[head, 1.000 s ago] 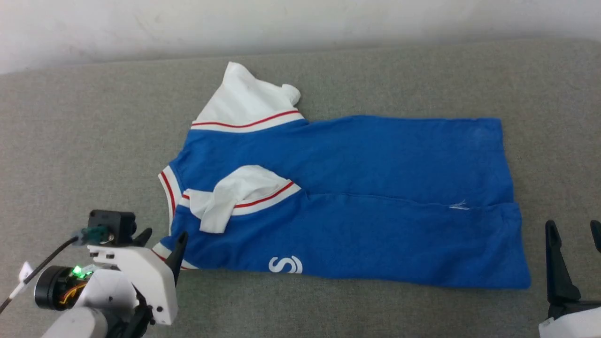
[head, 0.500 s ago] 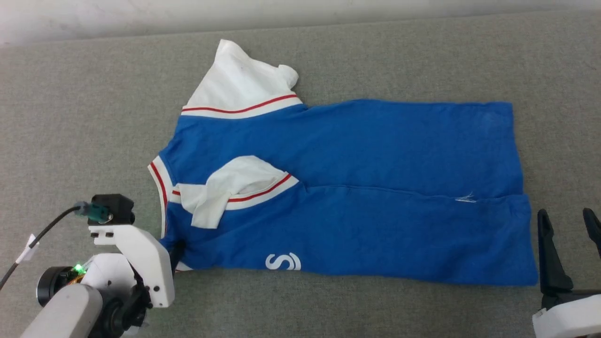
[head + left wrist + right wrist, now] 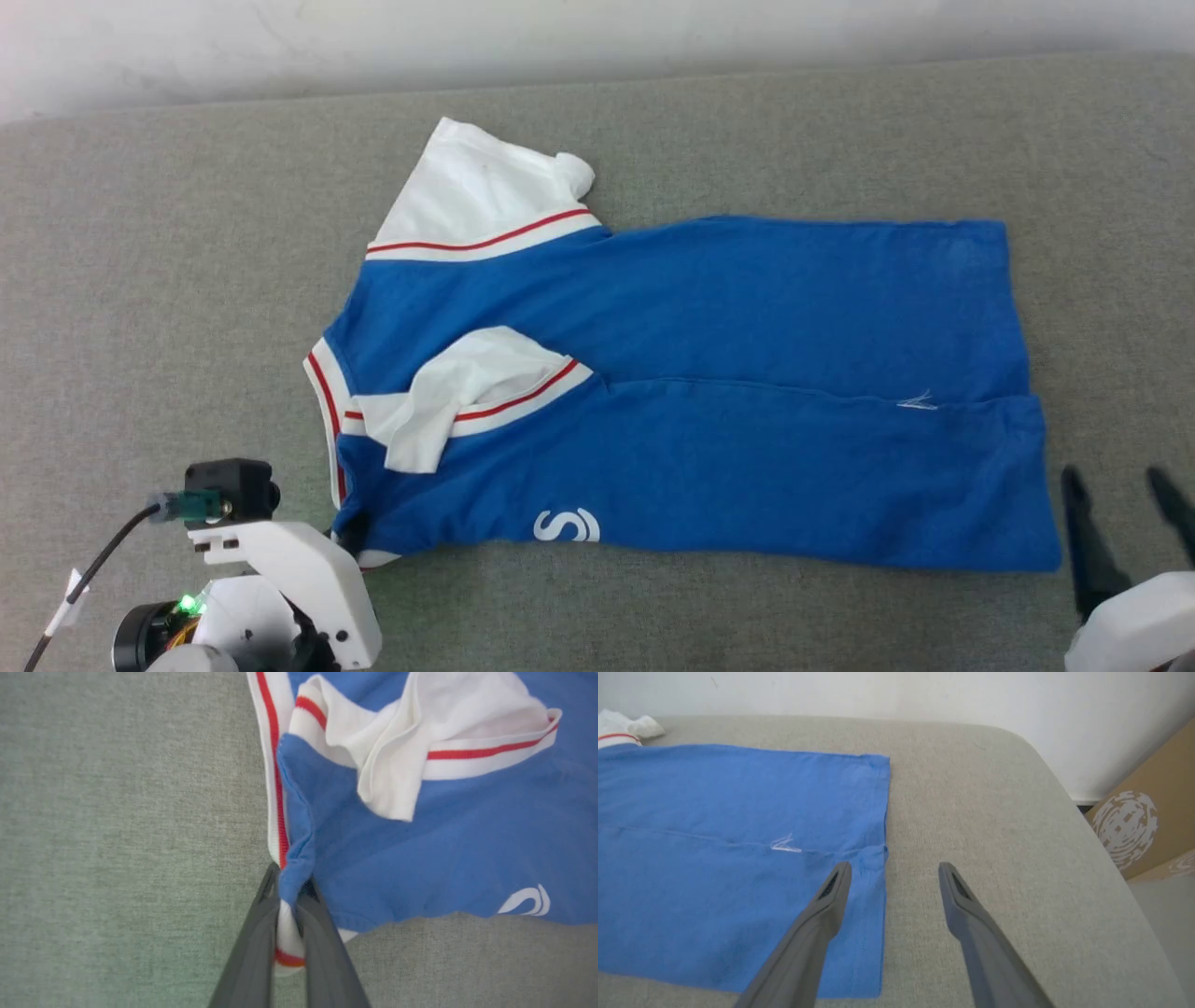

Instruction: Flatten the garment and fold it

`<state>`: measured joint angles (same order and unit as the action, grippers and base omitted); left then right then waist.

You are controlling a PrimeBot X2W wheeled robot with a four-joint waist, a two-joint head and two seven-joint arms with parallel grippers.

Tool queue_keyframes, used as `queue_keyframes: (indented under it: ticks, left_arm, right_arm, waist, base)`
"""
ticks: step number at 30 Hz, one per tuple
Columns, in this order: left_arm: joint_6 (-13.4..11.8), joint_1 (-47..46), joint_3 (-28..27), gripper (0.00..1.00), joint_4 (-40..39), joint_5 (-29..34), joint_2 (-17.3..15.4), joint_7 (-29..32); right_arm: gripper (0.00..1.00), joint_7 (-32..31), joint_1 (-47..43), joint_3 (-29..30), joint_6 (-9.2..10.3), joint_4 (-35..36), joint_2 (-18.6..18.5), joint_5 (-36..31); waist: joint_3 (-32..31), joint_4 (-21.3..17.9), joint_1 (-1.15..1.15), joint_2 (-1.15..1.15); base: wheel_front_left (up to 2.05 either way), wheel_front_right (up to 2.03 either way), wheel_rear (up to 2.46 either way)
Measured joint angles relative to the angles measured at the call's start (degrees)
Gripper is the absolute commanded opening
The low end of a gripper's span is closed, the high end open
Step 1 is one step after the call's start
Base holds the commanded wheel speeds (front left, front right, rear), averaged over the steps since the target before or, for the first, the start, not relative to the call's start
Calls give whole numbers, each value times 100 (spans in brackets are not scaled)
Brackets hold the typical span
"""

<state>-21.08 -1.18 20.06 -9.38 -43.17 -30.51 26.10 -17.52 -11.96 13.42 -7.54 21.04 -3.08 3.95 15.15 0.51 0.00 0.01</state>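
Left claw clamps garment collar, one tip seemingly cloth-covered.

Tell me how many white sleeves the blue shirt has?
2. The far sleeve sticks out on the far side of the shirt; the folded sleeve lies crumpled on its blue cloth.
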Motion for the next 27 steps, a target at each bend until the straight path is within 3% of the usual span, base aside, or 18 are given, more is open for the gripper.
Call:
queue_keyframes:
  ticks: [7, 16, 17, 18, 27]
  left_arm:
    - [-24, 10, 8, 0, -229, 48, 4, -23]
    - [-32, -222, 29, 0, -319, 104, 2, -14]
    - [-33, -242, 25, 0, -319, 103, 3, -14]
    - [-42, -249, 19, 0, -320, 103, 5, -14]
    - [-135, -55, -205, 0, -454, -71, 55, -136]
  right_arm:
    - [100, -994, -9, -75, 0, -271, -3, 357]
    - [100, -1262, 286, -41, 0, -911, -2, 550]
    - [41, -1284, 314, -40, 0, -931, -3, 595]
    - [0, -1316, 348, -24, 0, -938, -3, 668]
    - [0, -1433, 424, 13, -1, -779, 5, 882]
  waist:
    - [228, 37, 0, 0]
    - [554, 71, 0, 0]
    - [571, 74, 0, 0]
    - [577, 76, 0, 0]
    - [324, 24, 1, 0]
  base:
    - [0, 0, 0]
    - [0, 0, 0]
    - [0, 0, 0]
    - [0, 0, 0]
    - [0, 0, 0]
